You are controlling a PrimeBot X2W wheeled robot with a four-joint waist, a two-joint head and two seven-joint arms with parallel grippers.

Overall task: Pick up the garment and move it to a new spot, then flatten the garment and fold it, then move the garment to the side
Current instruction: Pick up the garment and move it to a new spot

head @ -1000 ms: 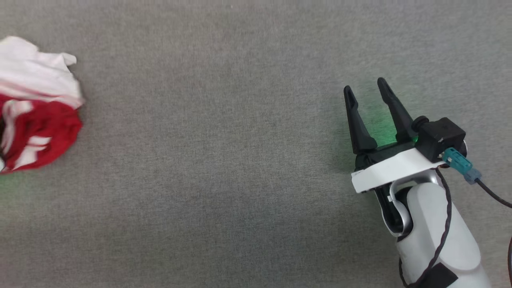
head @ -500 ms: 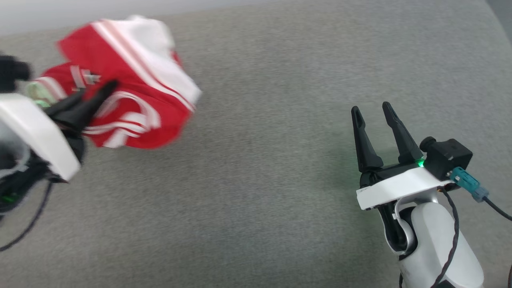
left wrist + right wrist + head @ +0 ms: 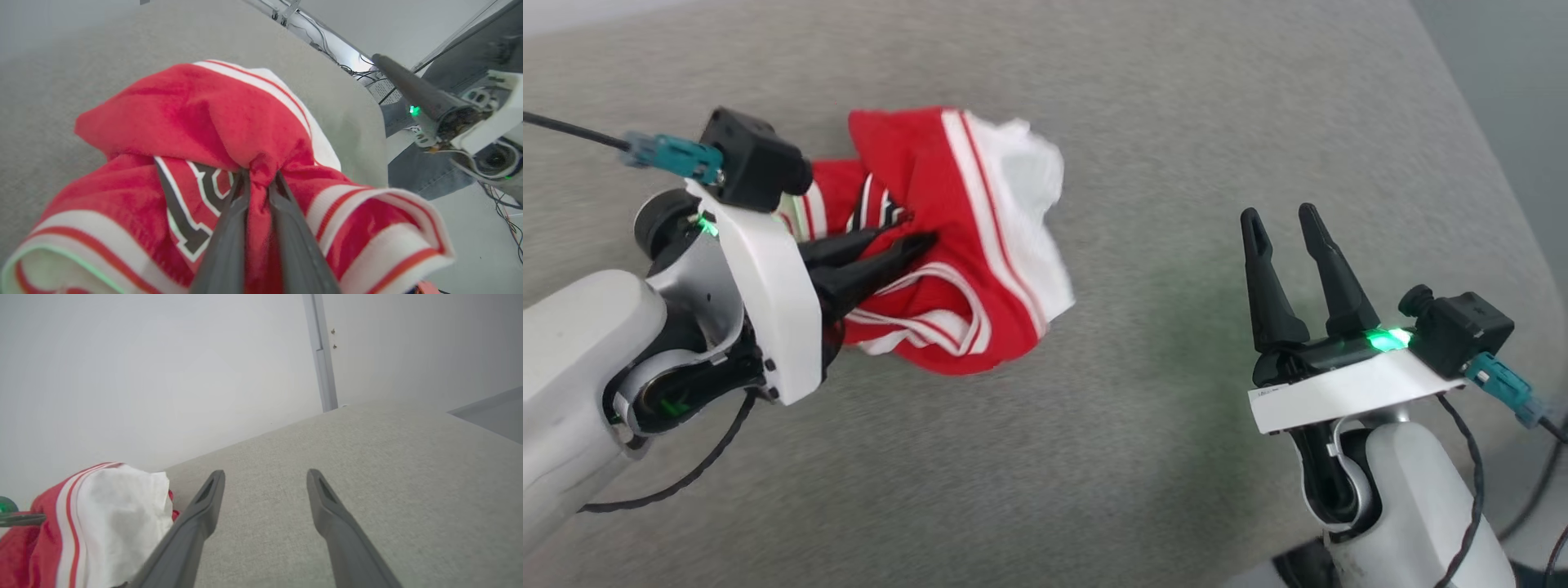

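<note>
The left gripper [image 3: 918,229] is pinched shut on a fold of the bunched red-and-white shirt [image 3: 988,237], left of centre over the grey surface [image 3: 1094,457]. The right gripper [image 3: 1279,214], fingers apart and empty, stands well off to the shirt's right, the farther arm

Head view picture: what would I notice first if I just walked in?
The bunched-up red and white jersey pops out first, left of centre on the grey surface. The left claw is pinched shut on it. At the lower right, the right claw stands open and empty, a green light glowing at its base.
</note>
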